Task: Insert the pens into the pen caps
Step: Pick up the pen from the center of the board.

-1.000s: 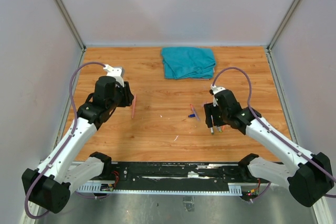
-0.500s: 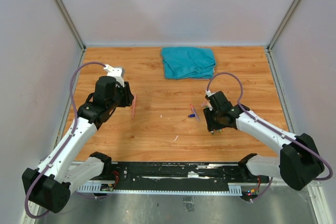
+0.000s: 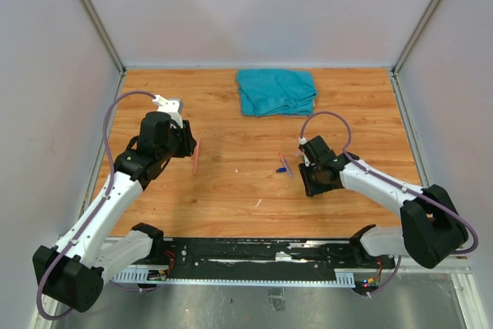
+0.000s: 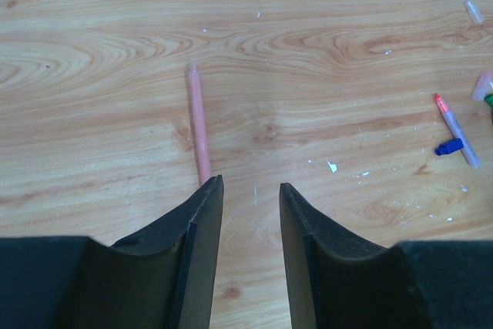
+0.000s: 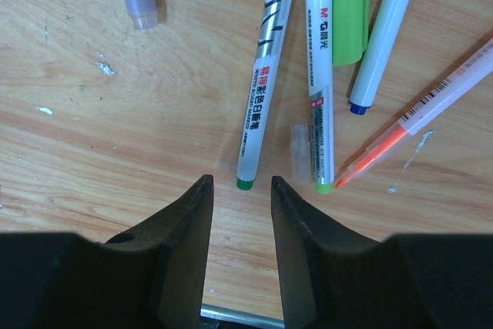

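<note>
White printed pen with dark green tip [image 5: 262, 75] and white pen with light green tip [image 5: 320, 75] lie flat, near parallel, uncapped. Small clear cap [image 5: 299, 152] sits against the second. Pale blue-tipped pen [image 5: 385, 32], orange-tipped barcode pen [image 5: 427, 105] and bright green cap [image 5: 350, 13] lie just beside. Salmon pen [image 4: 199, 121] lies alone, well apart.

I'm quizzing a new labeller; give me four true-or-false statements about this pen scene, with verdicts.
1. The left gripper grips the pink pen. False: its jaws are open and the pen lies on the table beside them.
2. A teal cloth lies at the back of the table. True.
3. The blue cap is on a pen. False: it lies loose beside a red-tipped pen.
4. The right gripper holds nothing. True.
</note>
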